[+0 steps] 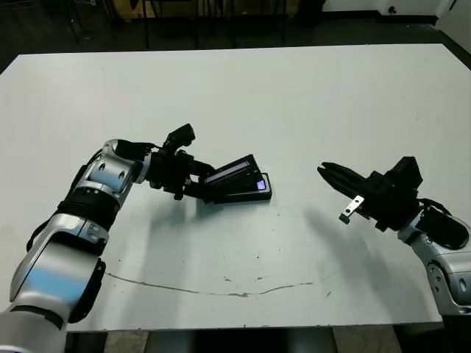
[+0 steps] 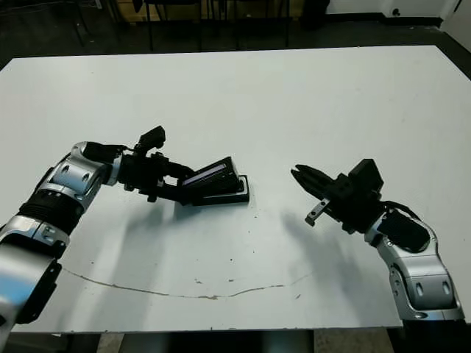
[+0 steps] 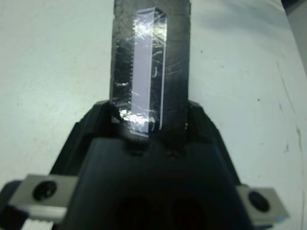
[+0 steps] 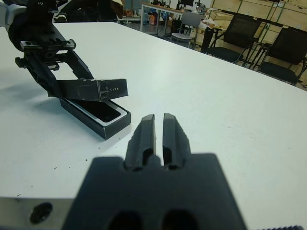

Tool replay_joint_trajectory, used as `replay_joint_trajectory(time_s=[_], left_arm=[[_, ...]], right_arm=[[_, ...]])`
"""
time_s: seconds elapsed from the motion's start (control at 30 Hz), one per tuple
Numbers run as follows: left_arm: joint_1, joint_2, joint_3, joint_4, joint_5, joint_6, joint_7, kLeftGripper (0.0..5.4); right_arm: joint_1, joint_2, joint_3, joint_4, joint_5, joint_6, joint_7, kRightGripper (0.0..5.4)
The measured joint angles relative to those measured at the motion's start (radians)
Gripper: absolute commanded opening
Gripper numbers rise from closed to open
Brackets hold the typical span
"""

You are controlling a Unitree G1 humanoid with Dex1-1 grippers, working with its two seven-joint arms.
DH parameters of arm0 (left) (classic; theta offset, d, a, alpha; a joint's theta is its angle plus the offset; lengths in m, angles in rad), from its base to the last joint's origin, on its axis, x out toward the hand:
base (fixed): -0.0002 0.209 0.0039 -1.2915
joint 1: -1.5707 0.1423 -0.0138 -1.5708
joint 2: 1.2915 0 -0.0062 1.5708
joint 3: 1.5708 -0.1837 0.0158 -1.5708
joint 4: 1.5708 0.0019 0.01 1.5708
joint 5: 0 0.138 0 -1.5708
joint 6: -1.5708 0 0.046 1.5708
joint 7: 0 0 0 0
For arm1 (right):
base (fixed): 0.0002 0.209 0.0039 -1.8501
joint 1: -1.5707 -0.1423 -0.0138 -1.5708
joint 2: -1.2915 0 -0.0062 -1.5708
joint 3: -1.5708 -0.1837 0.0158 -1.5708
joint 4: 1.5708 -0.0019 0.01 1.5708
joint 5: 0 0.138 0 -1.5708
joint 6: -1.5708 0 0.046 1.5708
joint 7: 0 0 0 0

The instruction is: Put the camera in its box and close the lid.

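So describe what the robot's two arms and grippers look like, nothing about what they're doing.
Both arms are silver-grey metal shells with black joints and banded black cuffs. The left arm shows a ribbed black band at the forearm. Each ends in an all-black gripper with two tapered, ridged jaws: left gripper, right gripper. A small silver bracket hangs under the right gripper, and black cable loops at its wrist.

Item one: the box (image 1: 246,195), lying flat on my table (image 1: 294,95), a little left of centre. Item two: the camera (image 4: 102,110), lying inside that box (best seen from my right wrist). Item three: the lid (image 1: 229,173), held tilted directly above the box, its lower end toward my left, clamped in my left gripper (image 1: 193,180). Item four: my right gripper (image 1: 327,173), well apart to the right of the box, off the tabletop, pointing past it.
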Motion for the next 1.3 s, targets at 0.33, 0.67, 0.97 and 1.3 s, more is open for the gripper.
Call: replay_joint_trajectory(time_s=[0.33,0.67,0.97,1.3], left_arm=[[-0.006,-0.043,-0.019,-0.003,0.036,-0.026,0.075,2.63],[0.065,-0.022,-0.107,-0.271,0.157,0.029,0.169,2.62],[0.066,-0.012,-0.137,-0.326,0.189,0.070,0.178,2.62],[0.022,-0.039,-0.168,-0.228,0.213,0.051,0.203,2.62]], right_arm=[[0.012,0.000,0.000,-0.041,0.003,0.042,-0.029,0.00],[0.012,0.000,-0.002,-0.021,0.004,0.022,-0.018,0.00],[0.012,0.000,-0.003,-0.027,0.004,0.029,-0.024,0.00],[0.012,-0.001,-0.007,-0.021,0.009,0.015,-0.019,0.00]])
